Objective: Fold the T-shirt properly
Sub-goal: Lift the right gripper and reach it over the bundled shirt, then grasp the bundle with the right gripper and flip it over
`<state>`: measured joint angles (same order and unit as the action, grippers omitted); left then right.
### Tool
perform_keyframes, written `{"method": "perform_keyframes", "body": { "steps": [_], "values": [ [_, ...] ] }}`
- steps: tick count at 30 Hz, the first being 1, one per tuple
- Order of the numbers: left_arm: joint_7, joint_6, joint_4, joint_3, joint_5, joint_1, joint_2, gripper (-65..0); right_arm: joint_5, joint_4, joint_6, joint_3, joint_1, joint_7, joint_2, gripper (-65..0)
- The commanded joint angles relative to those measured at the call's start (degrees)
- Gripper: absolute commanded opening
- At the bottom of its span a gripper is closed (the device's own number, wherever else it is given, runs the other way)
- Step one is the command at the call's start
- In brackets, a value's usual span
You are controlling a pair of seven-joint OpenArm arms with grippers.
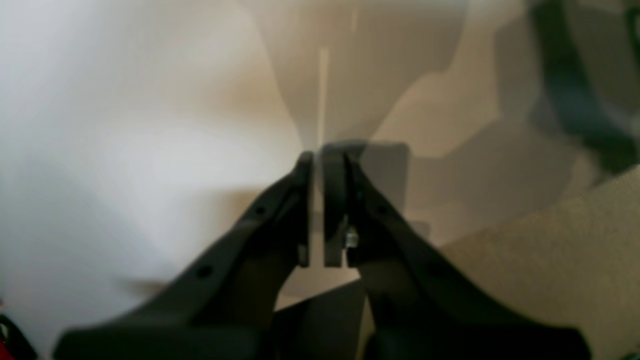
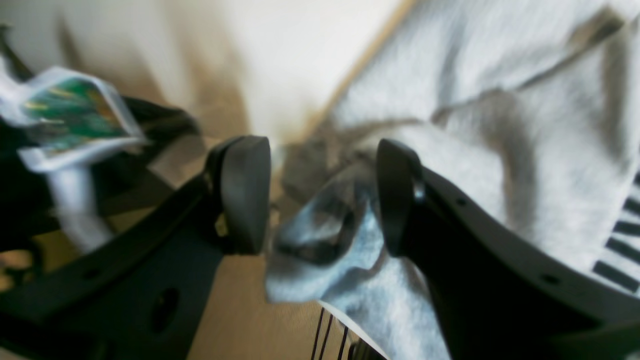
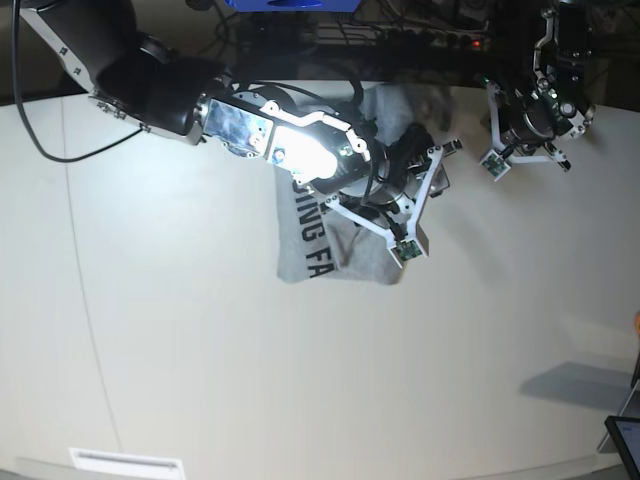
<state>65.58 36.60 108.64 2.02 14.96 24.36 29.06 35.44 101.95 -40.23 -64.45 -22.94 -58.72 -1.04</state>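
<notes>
My right pincer (image 2: 320, 195) gapes over the limp heather-grey cotton T-shirt (image 2: 480, 165); I'd pinch a hem.

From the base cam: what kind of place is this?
Likely a robotics lab bench: a plain white table, two arms over it, a grey T-shirt laid out, and cables and electronics along the back edge.

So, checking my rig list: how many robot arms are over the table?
2. The right arm reaches over the T-shirt mid-table; the left arm hangs by the table's far edge.
</notes>
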Motion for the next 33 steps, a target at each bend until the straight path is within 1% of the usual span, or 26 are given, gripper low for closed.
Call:
{"method": "perform_keyframes", "body": {
  "steps": [1,4,6,7,9,11,14,17,21,27,33],
  "values": [
    [-0.3,0.4,0.6,0.4,0.1,1.9,2.3,-60.5,-0.2,3.6,0.2,1.6,-1.4,-0.2,-1.0,-32.4],
    [-4.3,0.4,0.6,0.5,0.2,5.8,4.7,-60.5,0.2,11.4,0.2,6.4,-0.8,-5.9,-3.9,-32.4],
    [-6.6,0.4,0.5,1.3,0.3,8.7,6.1,-60.5,0.7,12.9,0.2,10.0,1.5,-10.6,-4.6,-32.4],
    [-7.7,0.4,0.6,2.4,0.3,10.1,6.1,-60.5,1.3,12.8,0.2,11.4,2.7,-11.6,-4.7,-32.4],
    [-9.6,0.4,0.7,5.6,0.2,12.8,6.2,-60.6,1.1,12.8,0.2,12.8,5.8,-11.6,-5.1,-32.4],
    [-10.9,0.4,0.7,8.5,0.2,14.5,6.2,-60.6,0.9,12.8,0.2,12.8,7.8,-10.3,-5.3,-32.4],
    [-11.2,0.4,0.5,12.0,0.2,15.6,6.2,-60.6,1.4,12.9,0.2,12.4,10.1,-4.8,-7.4,-32.1],
    [-11.2,0.4,0.2,13.2,0.1,15.7,6.3,-60.6,1.4,12.9,0.2,12.4,11.6,-0.8,-7.5,-31.9],
    [-11.2,0.4,0.2,13.1,0.1,15.3,6.3,-60.6,1.0,12.8,0.2,12.9,11.8,-0.8,-7.6,-31.9],
    [-11.2,0.4,0.2,13.1,0.1,15.2,6.2,-60.6,1.1,12.7,0.2,13.8,12.8,-0.2,-11.8,-31.9],
    [-11.2,0.4,0.2,13.1,0.1,14.5,6.1,-60.6,1.1,12.6,0.2,13.9,14.5,-0.1,-13.3,-31.9]
  ]
}}
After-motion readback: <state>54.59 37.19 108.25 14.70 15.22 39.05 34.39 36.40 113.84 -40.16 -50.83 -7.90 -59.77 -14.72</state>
